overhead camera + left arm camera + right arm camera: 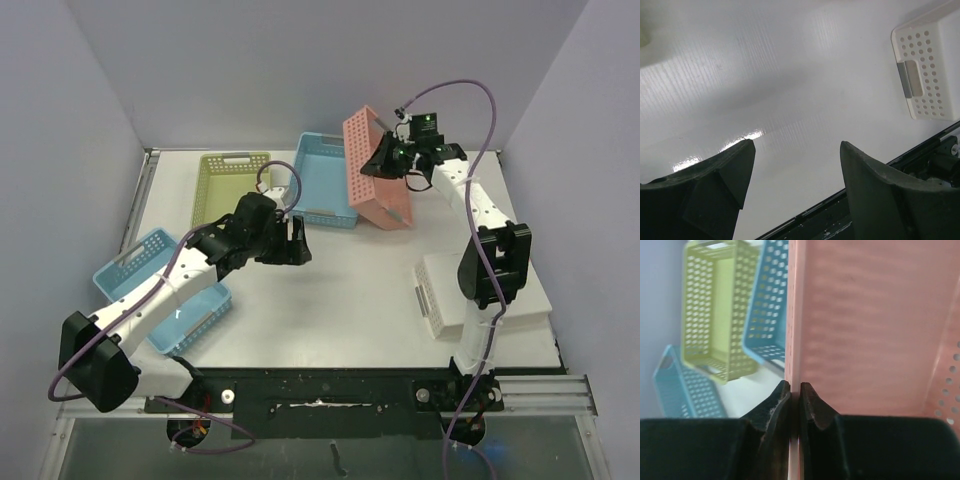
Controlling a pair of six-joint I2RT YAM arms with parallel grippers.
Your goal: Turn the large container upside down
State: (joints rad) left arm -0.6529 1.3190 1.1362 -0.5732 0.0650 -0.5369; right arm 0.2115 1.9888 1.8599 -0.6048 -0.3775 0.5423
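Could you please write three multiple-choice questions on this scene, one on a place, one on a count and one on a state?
1. Where does the white basket lie?
A) by the base of the right arm
B) at the back left corner
C) at the table's middle

2. How many baskets here are blue?
A) one
B) two
C) four

3. How does the pink basket stand?
A) flat, opening up
B) tipped up on its side, wall pinched by the right gripper
C) upside down, flat

Answers:
1 A, the top view shows it there.
2 B, the back blue basket and the left blue basket.
3 B, the right wrist view shows the fingers shut on its wall.
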